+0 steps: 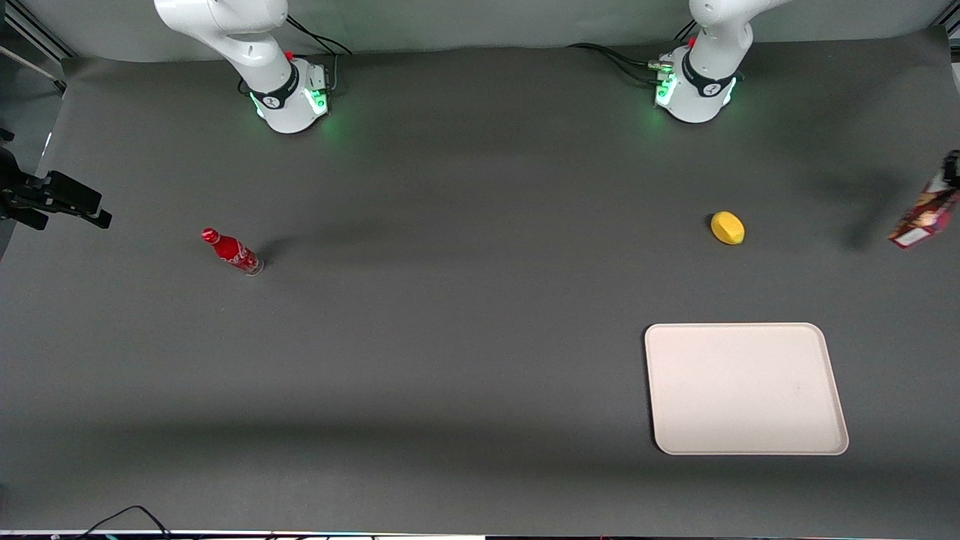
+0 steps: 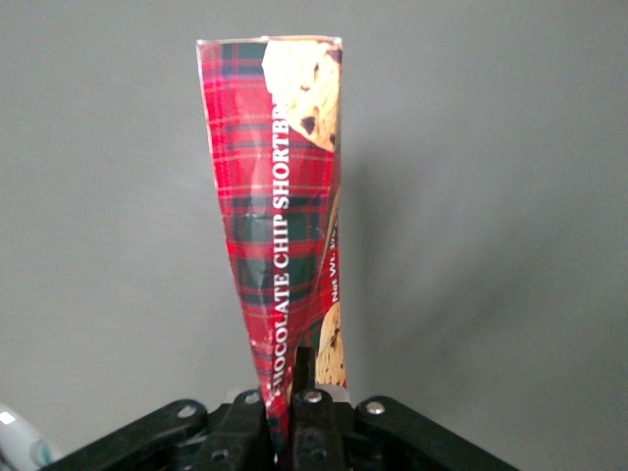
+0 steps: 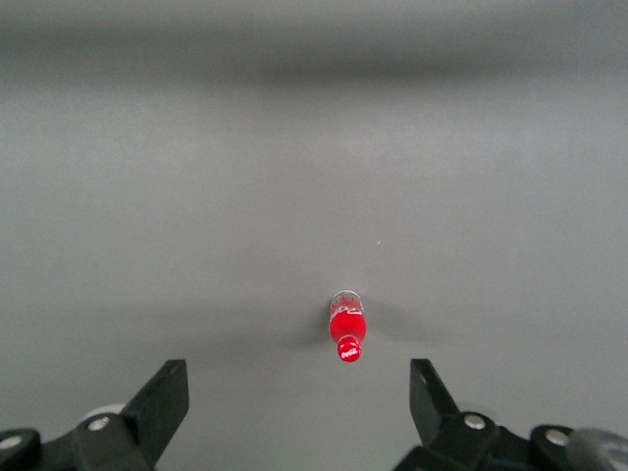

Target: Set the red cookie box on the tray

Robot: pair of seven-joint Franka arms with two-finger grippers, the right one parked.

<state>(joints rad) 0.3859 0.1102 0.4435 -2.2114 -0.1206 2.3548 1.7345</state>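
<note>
The gripper (image 2: 294, 417) hangs at the working arm's end of the counter (image 1: 450, 337); its fingers (image 2: 312, 412) clench the red cookie box (image 2: 285, 196), lifted and tilted. The tray (image 1: 746, 388) lies nearer the camera, well apart; a lemon (image 1: 727, 227) sits between.

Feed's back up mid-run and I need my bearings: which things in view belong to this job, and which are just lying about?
Belongs to the job:
- red cookie box, lifted off the table at the working arm's end
- hand, shut on the box's end
- tray, nothing on it yet

Lying about:
- lemon, farther from the front camera than the tray
- soda bottle, toward the parked arm's end
</note>
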